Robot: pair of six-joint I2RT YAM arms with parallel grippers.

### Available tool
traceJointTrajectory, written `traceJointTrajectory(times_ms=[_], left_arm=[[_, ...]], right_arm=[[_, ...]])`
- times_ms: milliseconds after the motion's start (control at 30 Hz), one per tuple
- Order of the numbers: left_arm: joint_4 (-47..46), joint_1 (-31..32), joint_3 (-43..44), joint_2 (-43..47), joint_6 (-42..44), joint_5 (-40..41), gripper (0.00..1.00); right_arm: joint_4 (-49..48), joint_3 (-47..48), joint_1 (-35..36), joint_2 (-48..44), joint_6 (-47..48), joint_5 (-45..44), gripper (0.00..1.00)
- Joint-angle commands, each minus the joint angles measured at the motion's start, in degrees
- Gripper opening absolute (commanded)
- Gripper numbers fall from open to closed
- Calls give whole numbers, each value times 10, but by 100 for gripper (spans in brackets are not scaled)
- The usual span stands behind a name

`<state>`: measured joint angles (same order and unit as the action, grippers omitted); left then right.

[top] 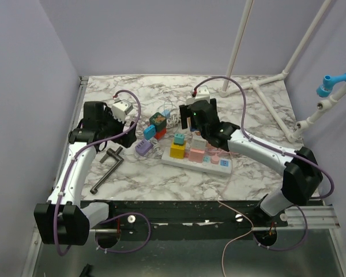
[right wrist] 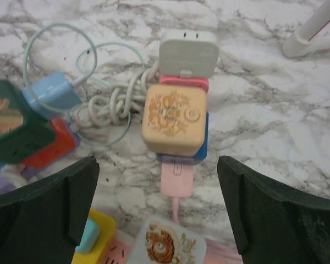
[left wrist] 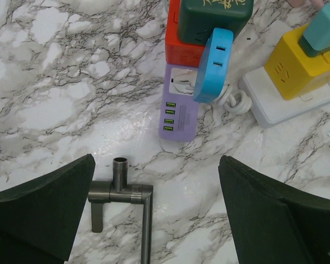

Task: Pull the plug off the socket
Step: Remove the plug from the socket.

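Empty, wide-open left tool (left wrist: 155, 165) and right tool (right wrist: 157, 162) hung over glossy veined marble tabletop (left wrist: 60, 71), one rounded cream plug (right wrist: 172, 122), one white socket strip (left wrist: 269, 107), one steel tap (left wrist: 121, 192).

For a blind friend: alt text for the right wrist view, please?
A cream cube plug sits on a pink and blue stack on marble, between the open end effector's dark fingers. A white plug lies beyond it, with coiled cable beside.
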<state>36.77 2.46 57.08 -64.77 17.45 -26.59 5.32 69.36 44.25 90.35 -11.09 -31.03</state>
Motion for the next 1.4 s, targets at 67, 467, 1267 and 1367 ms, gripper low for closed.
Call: traceJointTrajectory(times_ms=[67, 467, 1267, 1367], left_arm=[[-18, 24, -6, 11, 14, 23, 99], [-16, 55, -8, 44, 34, 21, 99], [-71, 19, -60, 12, 67, 41, 99], [-55, -19, -33, -7, 53, -10, 98]], right_arm=[[64, -79, 32, -63, -69, 21, 98], [99, -140, 119, -88, -123, 34, 97], [16, 20, 140, 23, -20, 21, 100], [2, 23, 168, 54, -11, 18, 100]])
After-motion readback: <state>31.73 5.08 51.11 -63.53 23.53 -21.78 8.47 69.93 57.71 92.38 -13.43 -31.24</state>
